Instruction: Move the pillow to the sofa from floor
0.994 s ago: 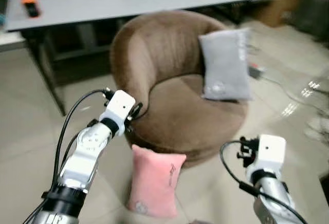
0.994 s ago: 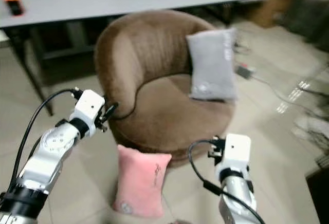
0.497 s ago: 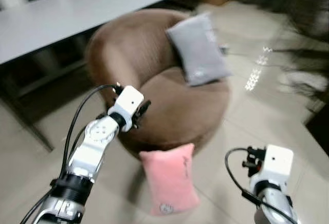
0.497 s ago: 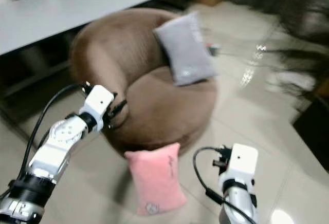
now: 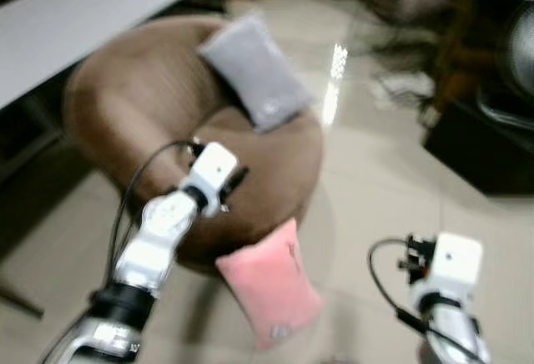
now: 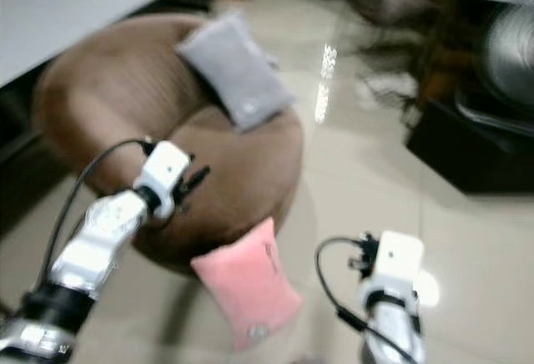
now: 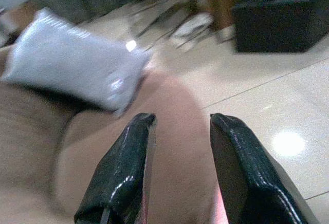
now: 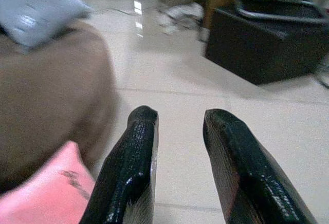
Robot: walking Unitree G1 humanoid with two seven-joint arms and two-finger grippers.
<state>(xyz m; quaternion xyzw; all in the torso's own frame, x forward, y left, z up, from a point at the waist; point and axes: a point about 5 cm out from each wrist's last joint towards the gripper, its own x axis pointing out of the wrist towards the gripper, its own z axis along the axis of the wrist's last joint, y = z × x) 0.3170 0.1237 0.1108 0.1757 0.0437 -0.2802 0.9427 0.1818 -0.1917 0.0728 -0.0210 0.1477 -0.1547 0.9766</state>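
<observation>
Pale floor tiles are seen around a round brown sofa, on whose seat a grey pillow is propped. A pink pillow is leaned on the floor against the sofa's base. The left tool is held spread above the sofa seat, over and behind the pink pillow. The right tool is held spread over the tiles, with the pink pillow beside it, untouched.

Pink pillow on floor, leaning against brown sofa
</observation>
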